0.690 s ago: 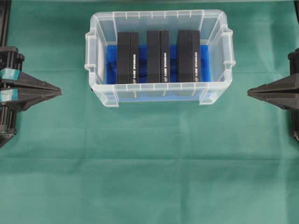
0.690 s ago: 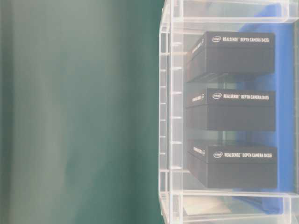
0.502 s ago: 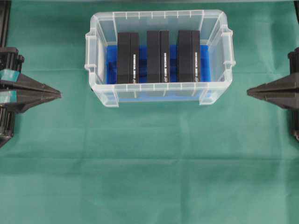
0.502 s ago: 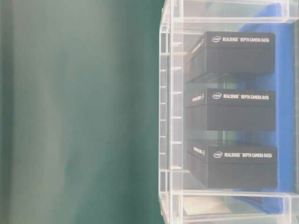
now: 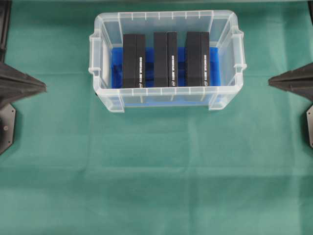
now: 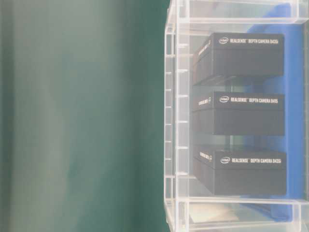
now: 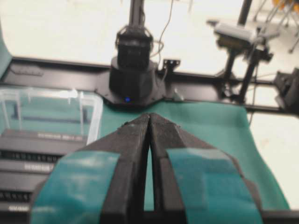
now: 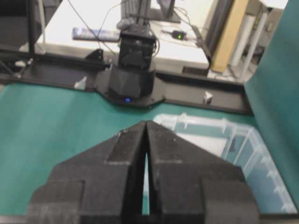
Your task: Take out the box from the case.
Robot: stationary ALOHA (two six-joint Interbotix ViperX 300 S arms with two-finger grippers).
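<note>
Green cloth (image 5: 156,171) bears one case (image 5: 166,17) holding three black boxes (image 5: 165,59).

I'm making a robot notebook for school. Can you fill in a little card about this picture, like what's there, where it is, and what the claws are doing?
case: clear bin on the green cloth, no lid
inside: three black boxes standing side by side on a blue lining
box labels: RealSense depth camera
left gripper: shut, holding nothing, left of the case
right gripper: shut, holding nothing, right of the case
touching the case: neither gripper
boxes taken out: none
</note>
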